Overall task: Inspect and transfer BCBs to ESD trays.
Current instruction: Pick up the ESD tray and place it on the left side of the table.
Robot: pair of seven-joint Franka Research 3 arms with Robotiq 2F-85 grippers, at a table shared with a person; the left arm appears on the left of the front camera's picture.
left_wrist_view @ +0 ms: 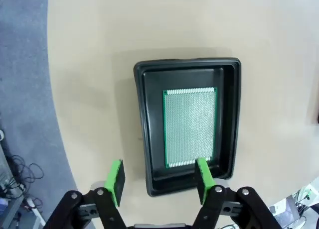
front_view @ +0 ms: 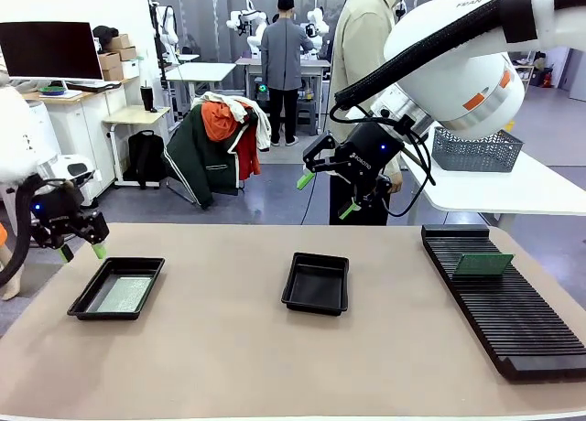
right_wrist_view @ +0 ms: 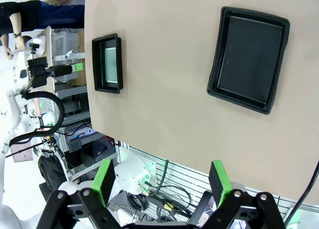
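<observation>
- Front view: right gripper (front_view: 326,195), spread and empty, hangs high; standing board (front_view: 482,264) in rack (front_view: 522,329) lies lower to its right, long edge across the rack, likely the right arm's pick. Empty tray (front_view: 317,284) sits mid-table (front_view: 220,348).
- Left wrist view: left gripper (left_wrist_view: 159,181) released, over filled tray (left_wrist_view: 142,114); flat board (left_wrist_view: 190,127) inside, lengthwise toward the gripper.
- Right wrist view: empty tray ahead of the right gripper, well apart.
</observation>
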